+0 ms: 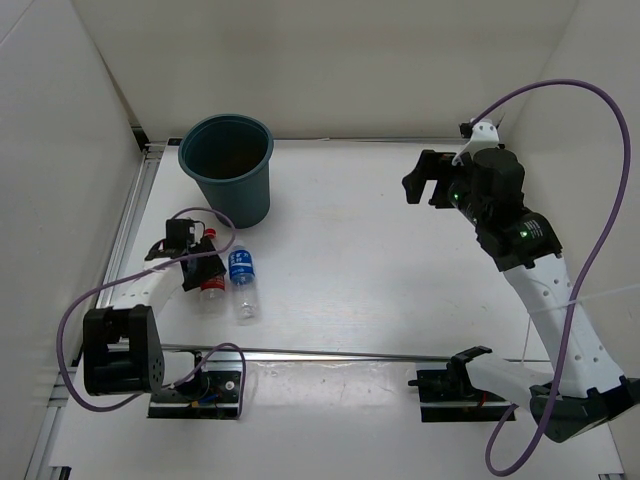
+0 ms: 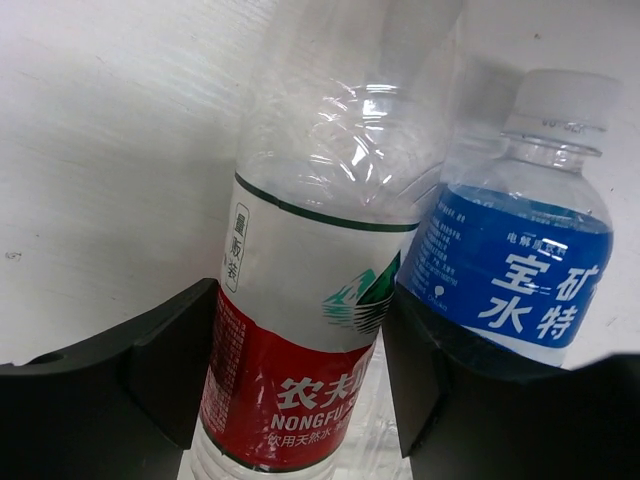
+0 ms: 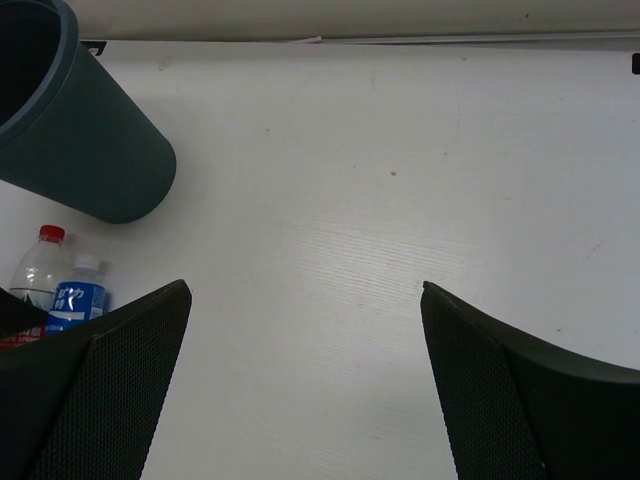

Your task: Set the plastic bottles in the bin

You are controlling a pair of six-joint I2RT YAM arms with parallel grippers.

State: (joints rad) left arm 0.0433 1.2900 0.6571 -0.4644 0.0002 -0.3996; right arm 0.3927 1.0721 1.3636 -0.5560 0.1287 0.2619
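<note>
stage: early by my guess; the first pickup that shows is only just getting a hold, nothing is travelling to the bin.
bin: standing upright at the far left of the table, mouth open; its inside is reading dark from above, so i cannot tell whether any bottle is lying in it.
red-label bottle: lying on its side on the table, near the bin on its near side, not lifted.
blue-label bottle: lying on the table too, near the bin's near side and a little further right, just beside the red-label bottle, nothing holding it.
other bottles: none showing outside the bin in any view.
left gripper: sitting low near the bin's near side, grasping the red-label bottle, one finger pressing on each side of the label.
right gripper: hanging well apart from the bin, off to its right, fingers spread wide and holding nothing.
left to do: at least these two bottles are needing to go in; probably raising the red-label one, carrying it over the bin's mouth and letting go, then the blue-label one.
risk: the blue-label bottle is crowding one finger and may roll when the lift comes.
</note>
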